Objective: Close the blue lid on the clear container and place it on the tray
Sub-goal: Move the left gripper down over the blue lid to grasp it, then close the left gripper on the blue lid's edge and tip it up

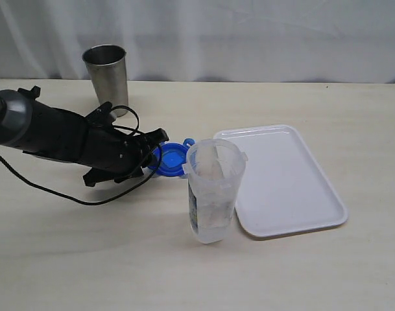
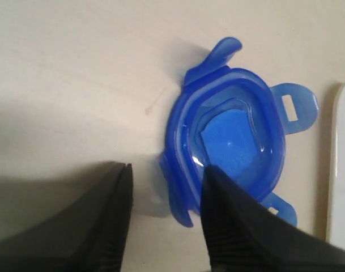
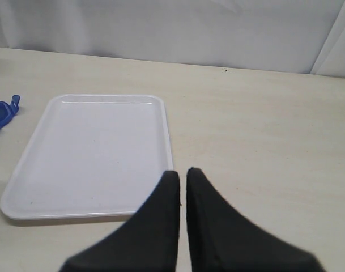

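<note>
Beige and matte, the table (image 1: 314,278) carries everything. The blue lid (image 1: 173,157) lies flat on it just beside a corner of the tray (image 1: 294,194); the clear container (image 1: 214,191) stands upright and uncovered just in front of the lid and just beside the tray's edge.

The left end effector (image 2: 167,175) hangs low over the lid (image 2: 234,141) with its jaws spread, one finger outside the rim above bare table and the other over the lid's inside; it grips nothing. The right end effector (image 3: 182,171) is pressed together and empty, on the far side of the tray (image 3: 93,153) from the lid.

Several slips look likely from here. The lid is thin and glossy, so a pinch on the rim alone may let it tilt or squirt free; a side flap caught under a finger could bend. It seems to lie hollow side up, so it probably needs turning before it seats. The container is tall and probably light, and the left arm or its looping black cable (image 1: 54,191) could knock it over; pressing the lid down while nothing steadies the container could tip it too.

The table looks smooth enough for things to slide; a white draped curtain (image 1: 249,39) closes the back, and a steel cup (image 1: 107,71) stands before it, well apart from the container.
</note>
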Controlling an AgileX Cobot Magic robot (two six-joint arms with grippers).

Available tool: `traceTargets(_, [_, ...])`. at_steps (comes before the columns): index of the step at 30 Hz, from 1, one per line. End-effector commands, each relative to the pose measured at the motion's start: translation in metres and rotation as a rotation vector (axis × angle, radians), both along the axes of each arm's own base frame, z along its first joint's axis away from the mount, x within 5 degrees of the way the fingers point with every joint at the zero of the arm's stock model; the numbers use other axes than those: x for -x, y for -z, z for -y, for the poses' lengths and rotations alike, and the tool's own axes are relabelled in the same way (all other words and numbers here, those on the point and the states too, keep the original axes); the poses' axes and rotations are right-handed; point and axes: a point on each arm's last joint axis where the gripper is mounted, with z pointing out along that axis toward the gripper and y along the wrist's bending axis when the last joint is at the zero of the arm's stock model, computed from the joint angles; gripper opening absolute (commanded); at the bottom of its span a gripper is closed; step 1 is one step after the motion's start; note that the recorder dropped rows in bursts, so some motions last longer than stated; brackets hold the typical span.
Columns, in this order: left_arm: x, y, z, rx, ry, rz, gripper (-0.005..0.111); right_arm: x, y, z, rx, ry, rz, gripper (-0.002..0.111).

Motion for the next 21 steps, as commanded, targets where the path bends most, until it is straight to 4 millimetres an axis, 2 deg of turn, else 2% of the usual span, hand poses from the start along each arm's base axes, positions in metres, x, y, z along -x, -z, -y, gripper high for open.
traceTargets(1, [-0.0013, -0.0019, 0.0021, 0.019, -0.020, -0.003, 0.037, 0.0001, 0.0002, 0.0003, 0.004, 0.004, 0.005, 0.005])
traceTargets(6, [0.0000, -0.0024, 0.0049, 0.049, -0.022, -0.018, 0.037, 0.0001, 0.0002, 0.0003, 0.004, 0.004, 0.005, 0.005])
traceTargets(18, [0.0010, -0.0010, 0.0055, -0.008, -0.048, -0.003, 0.037, 0.0001, 0.0002, 0.0003, 0.004, 0.004, 0.005, 0.005])
traceTargets(20, [0.0010, -0.0010, 0.0055, -0.006, -0.050, -0.004, 0.033, 0.0001, 0.0002, 0.0003, 0.004, 0.004, 0.005, 0.005])
traceTargets(21, [0.0010, -0.0010, 0.0057, -0.005, -0.049, -0.005, 0.027, 0.0001, 0.0002, 0.0003, 0.004, 0.004, 0.005, 0.005])
